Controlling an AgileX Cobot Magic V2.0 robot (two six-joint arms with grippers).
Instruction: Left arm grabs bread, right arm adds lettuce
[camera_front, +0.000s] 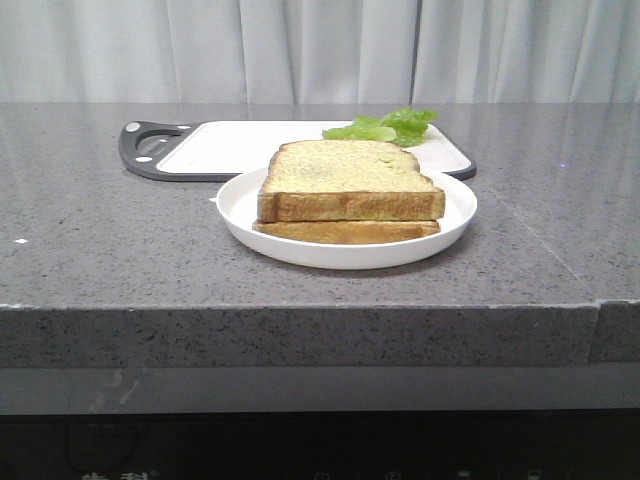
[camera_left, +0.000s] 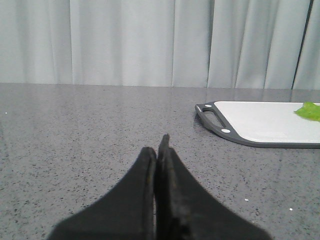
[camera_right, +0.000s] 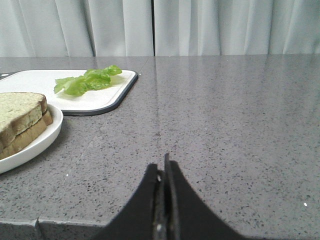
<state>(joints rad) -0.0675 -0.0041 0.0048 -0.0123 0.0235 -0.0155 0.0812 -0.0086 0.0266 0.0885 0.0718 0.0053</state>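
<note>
Bread (camera_front: 348, 180) is sitting thick and square on top of a thinner brown slice (camera_front: 345, 231) in the white plate (camera_front: 455, 215), so the stack is two slices deep. In the front view neither arm is showing. From the left wrist camera, the left arm (camera_left: 159, 150) is resting low over the counter (camera_left: 90, 135) with its two fingers pressed together on nothing; the cutting board (camera_left: 260, 122) is lying toward about 2 o'clock of those tips, and the plate is out of that frame, so the bread looks to be lying further off to that side. From the right wrist camera, the right arm (camera_right: 163, 167) is likewise pinched shut and empty, with the bread at about 10 o'clock and the lettuce (camera_right: 87, 81) at about 11 o'clock, farther back on the board, its long axis running crosswise. I am counting one lettuce leaf, one board, one plate.
</note>
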